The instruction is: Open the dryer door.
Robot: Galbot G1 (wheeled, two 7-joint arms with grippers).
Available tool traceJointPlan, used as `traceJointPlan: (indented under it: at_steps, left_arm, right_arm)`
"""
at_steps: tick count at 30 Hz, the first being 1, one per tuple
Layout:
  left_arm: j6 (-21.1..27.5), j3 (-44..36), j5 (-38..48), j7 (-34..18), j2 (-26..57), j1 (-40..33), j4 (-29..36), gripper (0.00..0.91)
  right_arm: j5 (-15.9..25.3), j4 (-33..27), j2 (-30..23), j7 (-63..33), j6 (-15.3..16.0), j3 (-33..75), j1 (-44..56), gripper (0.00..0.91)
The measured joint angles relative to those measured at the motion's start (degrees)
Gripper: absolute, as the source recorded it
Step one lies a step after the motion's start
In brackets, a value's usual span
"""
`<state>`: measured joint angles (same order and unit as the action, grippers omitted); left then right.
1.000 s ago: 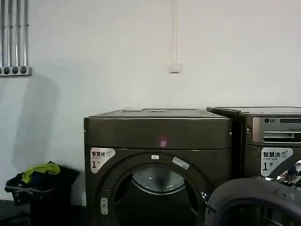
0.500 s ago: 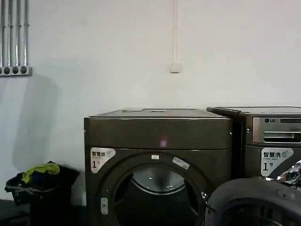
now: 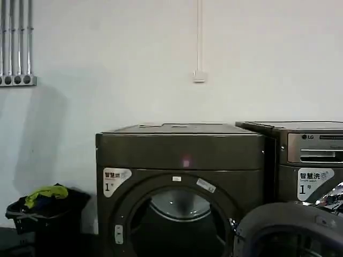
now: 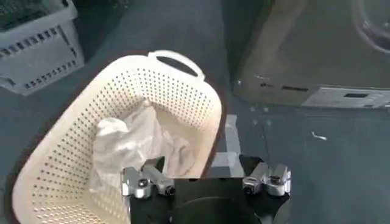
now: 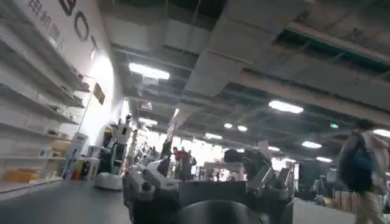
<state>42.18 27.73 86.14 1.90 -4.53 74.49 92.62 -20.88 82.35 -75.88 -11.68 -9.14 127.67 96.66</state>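
Observation:
The dryer (image 3: 179, 147) stands in the middle of the head view, dark bronze-grey with a small pink light and a white "1" sticker. Its round opening (image 3: 177, 219) is uncovered and the drum shows inside. The dryer door (image 3: 289, 225) is swung out to the lower right, showing its dark grey back side. My left gripper (image 4: 206, 182) hangs open over a cream laundry basket (image 4: 183, 91), with the dryer's lower front (image 4: 304, 55) beyond it. My right gripper (image 5: 207, 182) is open with nothing between its fingers and faces a hall and its ceiling.
The LG-marked machine (image 3: 311, 155) stands right of the dryer. White cloth (image 4: 131, 143) lies in the basket, with a grey crate (image 4: 36, 49) on the floor nearby. A black bin of yellow-green clothes (image 3: 45, 206) sits to the dryer's left. Something shiny (image 3: 333, 198) shows behind the door.
The shiny part at the right edge behind the door has shifted slightly right and down. The door stays swung out, almost where it was.

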Motion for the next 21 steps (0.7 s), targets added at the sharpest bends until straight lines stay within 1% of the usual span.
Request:
traceJointPlan:
  at_steps: [6, 21]
  left_arm:
    - [0.01, -0.08, -0.35, -0.22, -0.35, -0.07, -0.17, 0.907]
    - [0.01, 0.0, -2.06, 1.69, -0.19, -1.12, 0.05, 0.907]
  right_arm:
    - [0.0, -0.08, -0.03, 0.0, 0.0, -0.04, -0.01, 0.907]
    - [0.0, -0.12, 0.31, 0.0, 0.0, -0.11, 0.08, 0.907]
